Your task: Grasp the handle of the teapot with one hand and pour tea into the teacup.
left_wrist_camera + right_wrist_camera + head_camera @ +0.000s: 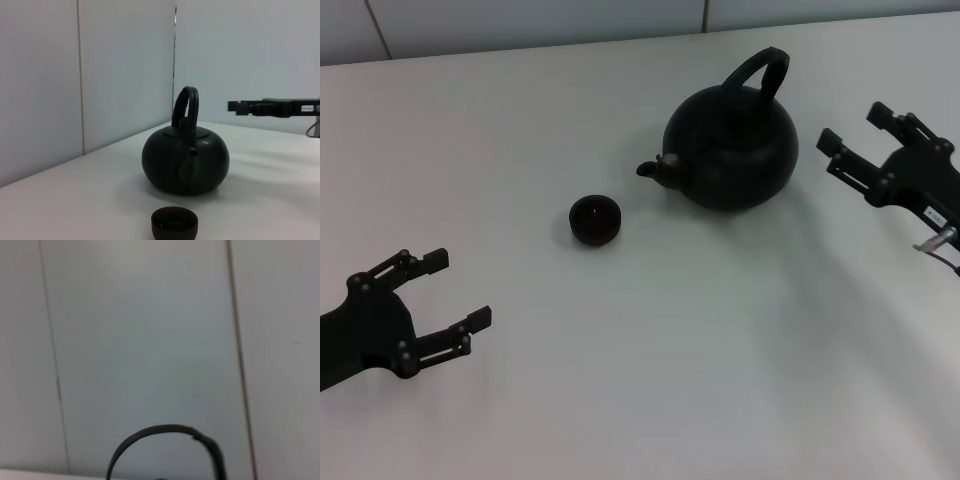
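The round matte black teapot (732, 145) stands on the white table, spout pointing left toward the teacup. Its arched handle (760, 72) rises over the lid. The tiny black teacup (595, 220) sits just left of the spout. My right gripper (855, 125) is open, to the right of the teapot, raised and apart from it. My left gripper (460, 290) is open and empty at the near left, far from the cup. The left wrist view shows the teapot (185, 160), handle (186, 107), teacup (174, 223) and right gripper (240, 106). The right wrist view shows only the handle's arch (165, 440).
The white table (670, 380) stretches around the objects. A pale panelled wall (520, 25) runs along the table's far edge, close behind the teapot.
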Controlling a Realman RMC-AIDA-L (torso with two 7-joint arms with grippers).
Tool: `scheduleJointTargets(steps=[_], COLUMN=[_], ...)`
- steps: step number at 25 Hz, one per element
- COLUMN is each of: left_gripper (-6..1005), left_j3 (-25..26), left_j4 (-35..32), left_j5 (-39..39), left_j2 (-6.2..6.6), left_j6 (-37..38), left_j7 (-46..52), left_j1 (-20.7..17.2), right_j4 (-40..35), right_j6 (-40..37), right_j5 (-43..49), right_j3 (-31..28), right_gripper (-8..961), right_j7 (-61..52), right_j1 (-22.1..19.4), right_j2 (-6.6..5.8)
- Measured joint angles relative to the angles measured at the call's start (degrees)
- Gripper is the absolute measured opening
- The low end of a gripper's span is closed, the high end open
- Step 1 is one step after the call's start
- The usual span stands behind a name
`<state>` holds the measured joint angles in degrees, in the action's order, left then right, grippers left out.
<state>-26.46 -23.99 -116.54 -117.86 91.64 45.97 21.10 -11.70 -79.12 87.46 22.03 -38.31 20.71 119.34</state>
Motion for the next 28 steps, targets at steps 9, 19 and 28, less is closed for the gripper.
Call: scheduleJointTargets(steps=[9, 19, 28], left_gripper=[869, 869, 870], left_j3=[-0.39, -0.67, -0.7], left_j4=[0.09, -0.31, -0.41], left_j5=[-0.17, -2.35, -5.99], left_j2=[0.08, 1.26, 1.93], left_j6=[0.12, 0.42, 0.05], left_j7=[0.05, 2.84, 4.95], left_j1=[0.72, 2.51, 4.24], right_j4=[-8.08, -20.27, -22.28], right_j6=[-8.34, -17.55, -17.05], right_j5=[7.66, 36.02, 39.08], right_j3=[2.48, 4.16, 6.13], right_gripper=[810, 809, 810], right_j7=[-7.53, -26.28, -26.99], right_j1=[-2.38, 4.15, 6.4], right_j2=[-1.54, -8.07, -7.69])
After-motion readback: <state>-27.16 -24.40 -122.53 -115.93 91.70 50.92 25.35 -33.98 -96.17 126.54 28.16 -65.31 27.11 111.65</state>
